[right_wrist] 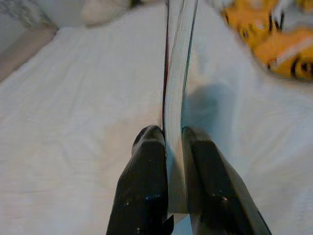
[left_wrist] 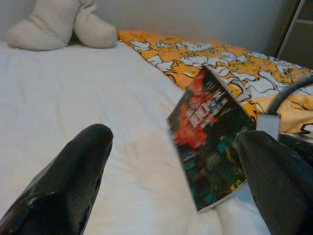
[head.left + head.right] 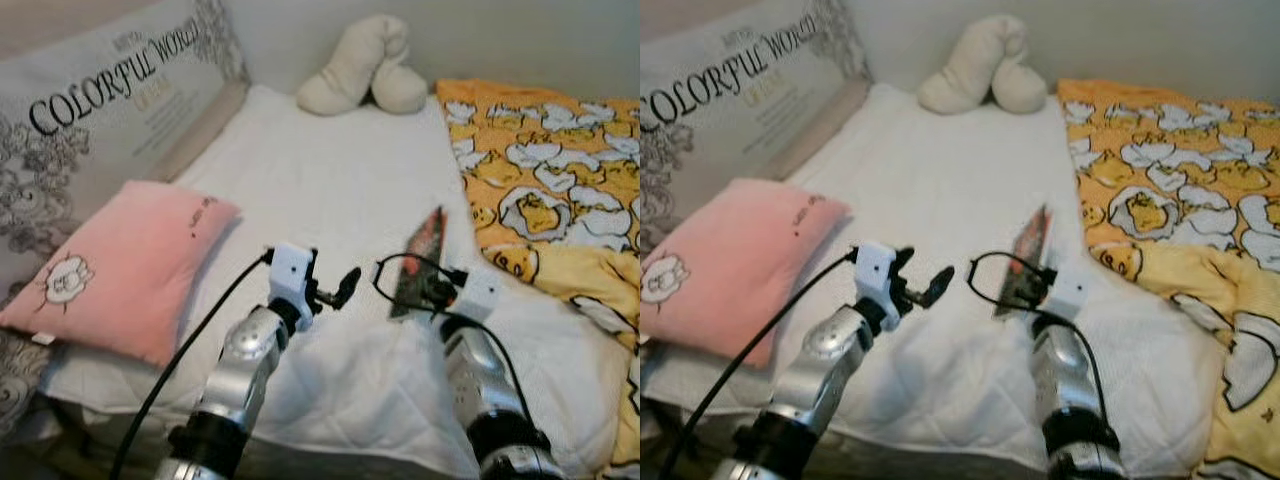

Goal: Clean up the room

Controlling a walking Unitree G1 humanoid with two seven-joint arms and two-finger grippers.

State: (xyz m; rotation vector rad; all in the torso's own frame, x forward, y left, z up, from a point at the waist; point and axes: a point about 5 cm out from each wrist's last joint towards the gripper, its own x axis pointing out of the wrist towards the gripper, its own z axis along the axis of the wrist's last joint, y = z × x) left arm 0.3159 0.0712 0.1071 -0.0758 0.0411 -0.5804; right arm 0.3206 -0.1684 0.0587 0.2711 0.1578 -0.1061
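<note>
Book's [image 1: 175, 98] far end beyond the frame edge, blanket [image 1: 266, 34] blurred.

On the big grey pillow [image 3: 100, 110] by the wall I can read "COLORFUL WORLD" in large dark capitals. A smaller line sits above it and more lines of small print below, all too small for me to make out. The book [image 2: 208, 147] pinched in my right claw [image 1: 171, 134] has pale lettering across its red and green cover, but it is too blurred to read. The pink cushion [image 3: 120, 265] carries a few tiny dark marks that I cannot read either.
</note>
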